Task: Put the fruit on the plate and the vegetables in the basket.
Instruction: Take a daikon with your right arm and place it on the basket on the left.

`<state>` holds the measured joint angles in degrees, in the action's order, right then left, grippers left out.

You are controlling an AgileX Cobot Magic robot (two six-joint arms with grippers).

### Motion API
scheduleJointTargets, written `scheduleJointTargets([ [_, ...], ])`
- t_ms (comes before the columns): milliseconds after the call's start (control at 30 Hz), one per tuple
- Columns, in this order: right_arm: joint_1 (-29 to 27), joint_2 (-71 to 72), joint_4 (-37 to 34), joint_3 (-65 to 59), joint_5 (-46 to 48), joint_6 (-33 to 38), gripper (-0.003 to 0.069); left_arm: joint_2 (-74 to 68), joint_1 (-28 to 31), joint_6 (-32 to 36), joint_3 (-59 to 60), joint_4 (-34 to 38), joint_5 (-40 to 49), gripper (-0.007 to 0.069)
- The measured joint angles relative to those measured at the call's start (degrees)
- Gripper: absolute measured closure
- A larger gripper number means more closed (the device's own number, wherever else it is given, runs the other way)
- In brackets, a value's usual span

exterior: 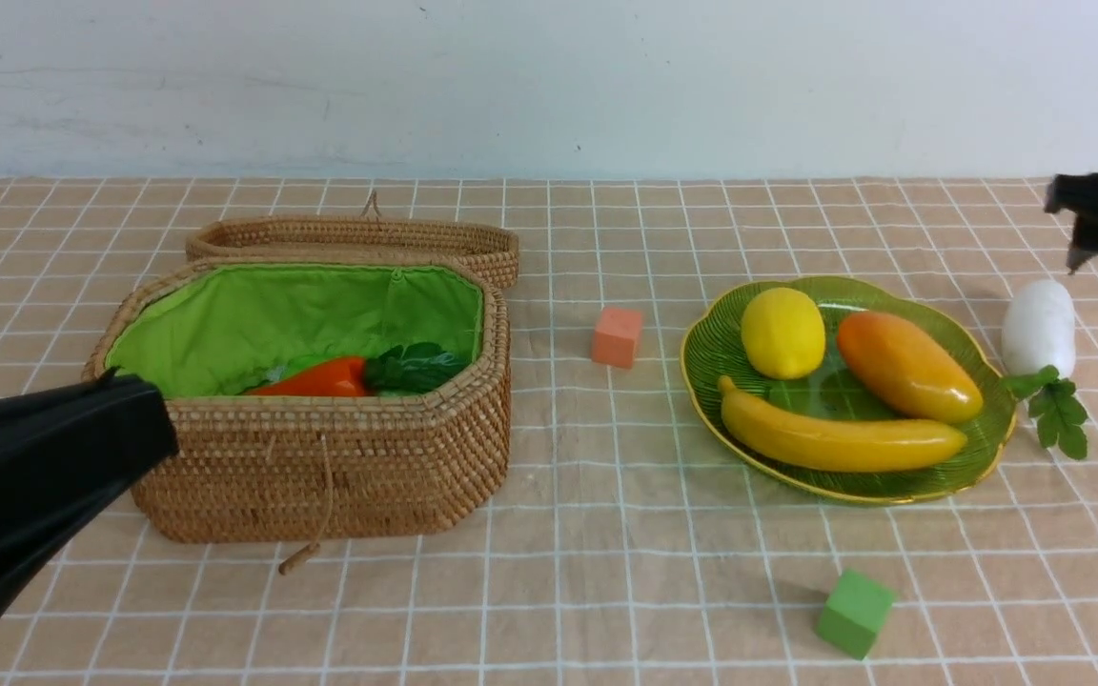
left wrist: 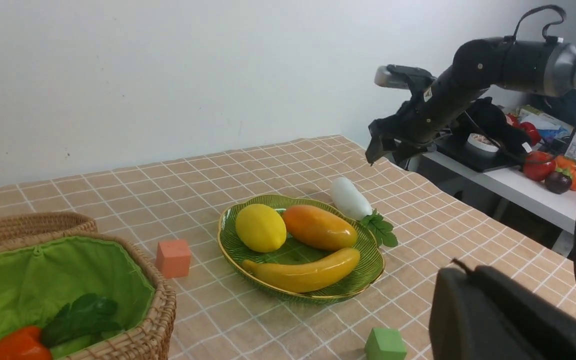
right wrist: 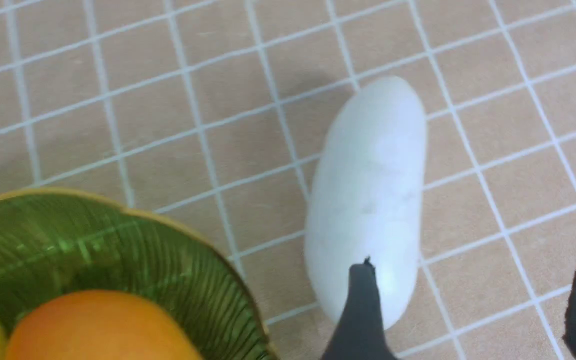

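A beige cloth with a white grid covers the table under a plain pale wall. On it, the basket is octagonal, woven of brown wicker, lined in bright green cloth, its lid folded back behind it; inside lie an orange-red carrot with dark green leaves, and something pale green just beside it in the left wrist view. The plate is translucent green glass, leaf-shaped and ribbed with a thin gold rim, and it holds a round yellow lemon, a glossy orange-yellow mango and a long yellow banana. The smooth white radish lies on the cloth just beside the plate's rim, its green leaves pointing toward the robot. The right gripper hovers above the radish with its fingers spread apart and empty; one dark fingertip sits over the radish's end, the other out over bare cloth. The left gripper shows only as a black housing near the basket's front corner, fingers clenched together on nothing. A small orange-pink cube sits between basket and plate; a green cube sits nearer the robot.
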<state>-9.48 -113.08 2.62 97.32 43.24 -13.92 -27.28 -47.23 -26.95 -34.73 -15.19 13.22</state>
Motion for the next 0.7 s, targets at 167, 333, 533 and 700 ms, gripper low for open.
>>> scheduleJointTargets([
  [167, -3.3, -7.1, -7.7, 4.3, -0.1, 4.6, 0.0038, 0.0, 0.0, 0.0, 0.0, 0.0, 0.0, 0.0625],
  [333, -3.5, -15.6, -12.6, 11.6, 0.1, 7.8, 0.0005, 0.0, 0.0, 0.0, 0.0, 0.0, 0.0, 0.0624],
  [533, -3.5, -20.9, -12.7, 14.5, 1.6, 8.1, 0.0057, 0.0, 0.0, 0.0, 0.0, 0.0, 0.1, 0.0624],
  [700, -3.5, -21.3, -13.5, 15.0, 1.9, 10.3, 0.0123, 0.0, 0.0, 0.0, 0.0, 0.0, 1.2, 0.0624],
])
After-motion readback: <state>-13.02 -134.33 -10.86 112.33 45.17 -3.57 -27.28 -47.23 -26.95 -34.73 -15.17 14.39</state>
